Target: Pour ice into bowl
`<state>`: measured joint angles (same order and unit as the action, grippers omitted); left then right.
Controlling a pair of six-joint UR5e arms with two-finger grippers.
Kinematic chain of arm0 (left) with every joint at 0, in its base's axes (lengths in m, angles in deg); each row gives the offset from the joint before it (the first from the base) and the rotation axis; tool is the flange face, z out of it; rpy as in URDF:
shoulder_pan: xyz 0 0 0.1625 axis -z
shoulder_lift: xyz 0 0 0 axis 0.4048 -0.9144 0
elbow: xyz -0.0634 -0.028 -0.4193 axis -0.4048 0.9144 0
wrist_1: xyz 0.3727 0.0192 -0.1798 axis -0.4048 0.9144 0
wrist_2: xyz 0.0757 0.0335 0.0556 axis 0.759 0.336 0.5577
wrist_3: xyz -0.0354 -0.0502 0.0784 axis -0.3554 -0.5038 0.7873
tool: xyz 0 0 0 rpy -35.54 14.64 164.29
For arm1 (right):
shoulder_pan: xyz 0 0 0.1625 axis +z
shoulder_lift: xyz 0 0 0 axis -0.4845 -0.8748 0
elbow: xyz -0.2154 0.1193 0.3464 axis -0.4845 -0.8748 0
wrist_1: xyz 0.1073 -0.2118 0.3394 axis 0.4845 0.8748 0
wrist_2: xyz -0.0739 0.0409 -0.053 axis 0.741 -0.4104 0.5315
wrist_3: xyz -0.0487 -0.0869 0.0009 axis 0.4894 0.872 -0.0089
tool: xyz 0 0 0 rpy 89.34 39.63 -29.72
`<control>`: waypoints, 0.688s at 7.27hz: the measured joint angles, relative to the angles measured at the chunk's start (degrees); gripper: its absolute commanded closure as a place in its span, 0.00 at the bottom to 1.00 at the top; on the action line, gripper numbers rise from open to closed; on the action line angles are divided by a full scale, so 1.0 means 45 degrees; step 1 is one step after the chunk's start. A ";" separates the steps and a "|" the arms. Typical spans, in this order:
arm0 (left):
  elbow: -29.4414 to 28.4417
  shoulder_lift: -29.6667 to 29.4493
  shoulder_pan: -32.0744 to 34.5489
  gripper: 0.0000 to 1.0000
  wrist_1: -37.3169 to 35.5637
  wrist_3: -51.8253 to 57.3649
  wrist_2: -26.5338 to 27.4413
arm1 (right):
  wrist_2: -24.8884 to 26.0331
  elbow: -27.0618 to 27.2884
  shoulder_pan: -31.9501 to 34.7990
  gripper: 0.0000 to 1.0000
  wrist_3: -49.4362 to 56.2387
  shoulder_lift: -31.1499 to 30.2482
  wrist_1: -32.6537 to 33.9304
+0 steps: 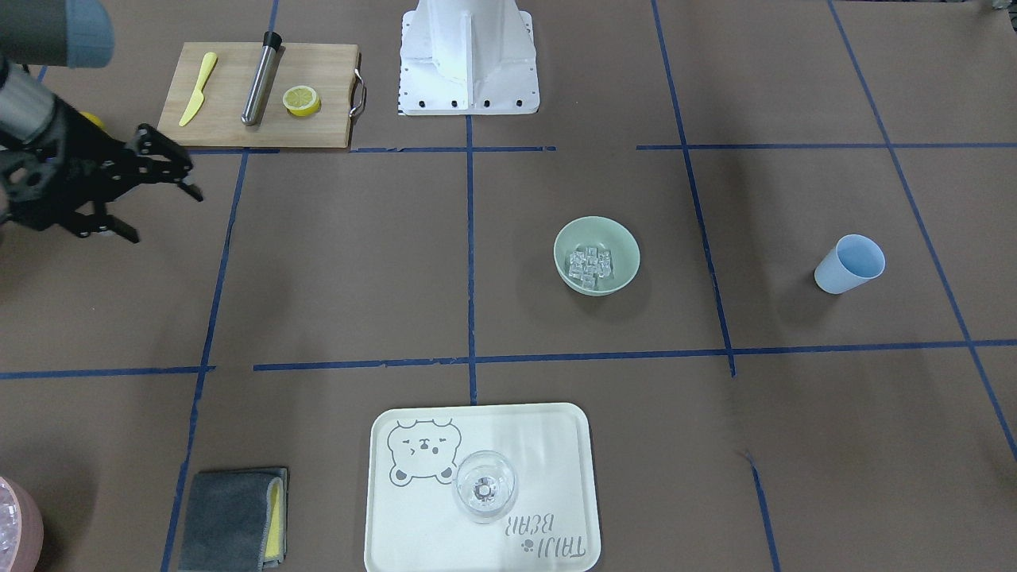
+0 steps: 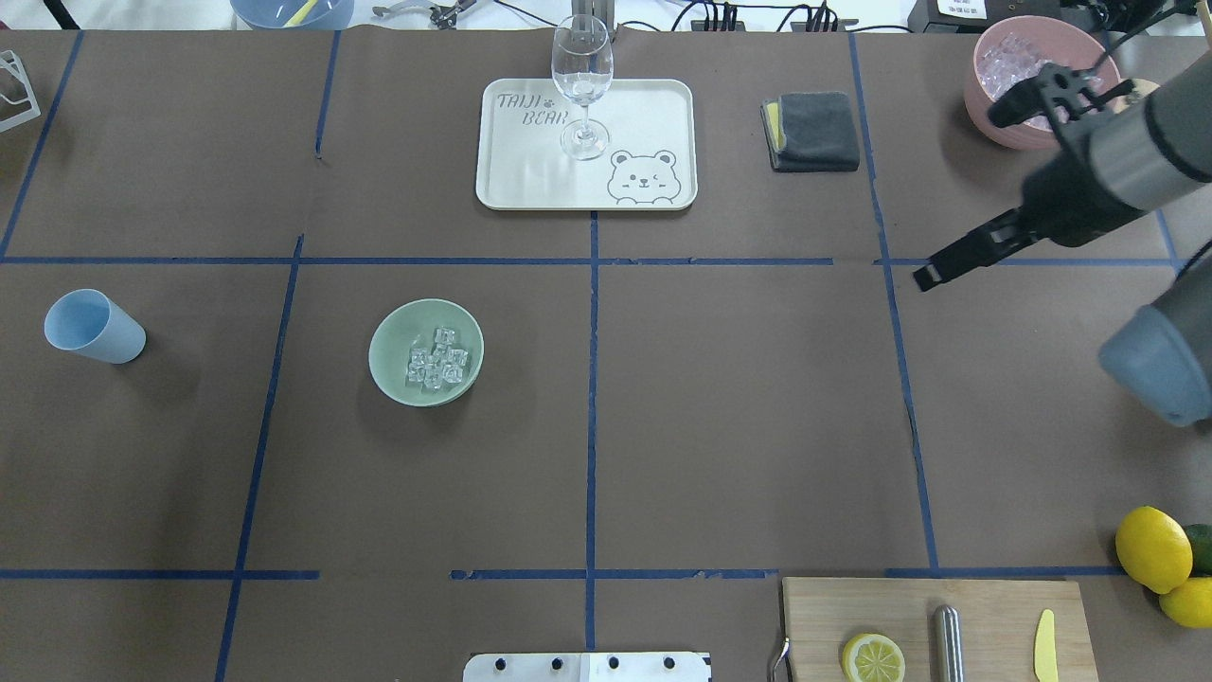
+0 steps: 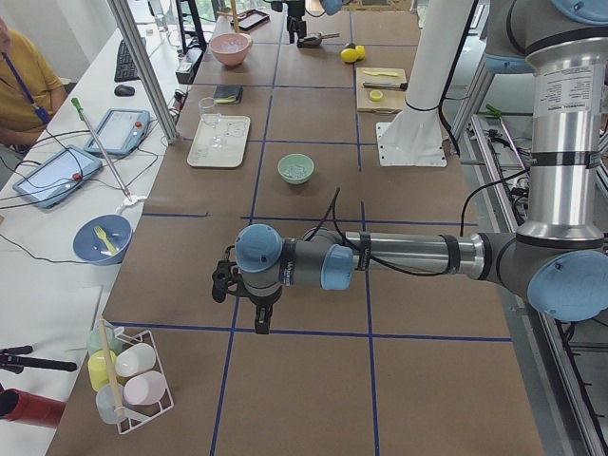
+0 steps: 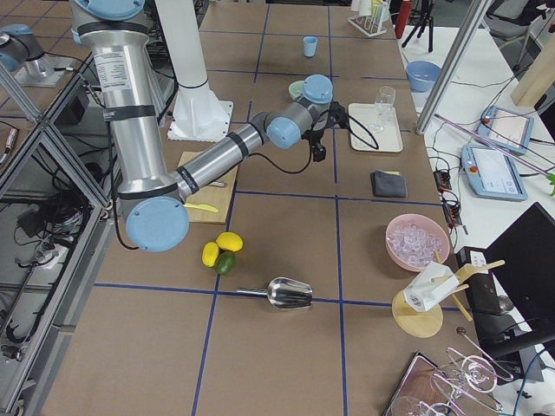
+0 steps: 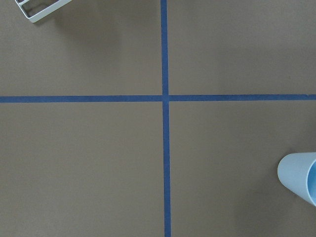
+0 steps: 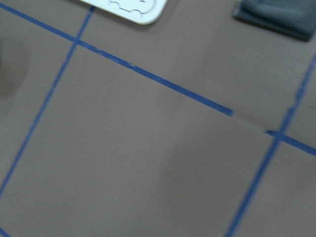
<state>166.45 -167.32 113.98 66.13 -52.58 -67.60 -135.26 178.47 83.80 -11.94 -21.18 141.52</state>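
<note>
- The bowl sits flat on the table with its open mouth facing straight up. It is round, so it has no long side.
- In the front-facing view the bowl is a little right of the middle. In the overhead view it is left of the middle.
- The ice lies in one small heap at the bottom of the bowl. The cubes touch each other, and they are too small and glassy to count.
- The blue cup is on the table well apart from the bowl, near the right side of the front-facing view. Its mouth shows, and no ice can be seen inside it.
- The right tool hangs over the table at the left edge of the front-facing view, far from the bowl. Its two fingers are spread apart with nothing between them.
- The left tool shows only in the view from the left end of the table. It is small and dark there, so I cannot tell if its fingers are apart or together.
- The pink container is partly hidden behind the right tool in the upper right of the overhead view.
- The right wrist view is blurry. The tray and the grey cloth are cut off at its top edge.
- In the left wrist view the blue cup is cut off at the lower right edge.
</note>
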 measured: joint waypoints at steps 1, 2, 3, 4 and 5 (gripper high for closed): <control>0.0003 -0.0005 -0.0001 0.00 -0.0002 -0.0005 0.0000 | 0.0620 -0.0087 -0.1258 0.00 -0.1839 0.1284 -0.0056; 0.0014 -0.0009 -0.0002 0.00 -0.0004 -0.0006 -0.0001 | 0.1715 -0.0212 -0.2523 0.00 -0.3558 0.2466 -0.0055; 0.0022 -0.0010 -0.0002 0.00 -0.0004 -0.0007 -0.0005 | 0.3119 -0.0613 -0.3705 0.00 -0.5085 0.3631 -0.0025; 0.0025 -0.0016 -0.0002 0.00 -0.0004 -0.0007 -0.0009 | 0.4478 -0.1532 -0.4668 0.00 -0.6257 0.4922 0.0009; 0.0028 -0.0019 -0.0002 0.00 -0.0005 -0.0007 -0.0008 | 0.5563 -0.3052 -0.5383 0.00 -0.7076 0.6376 0.0031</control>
<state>166.57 -167.40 113.97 66.11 -52.62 -67.64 -110.23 164.73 59.57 -43.79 7.52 141.66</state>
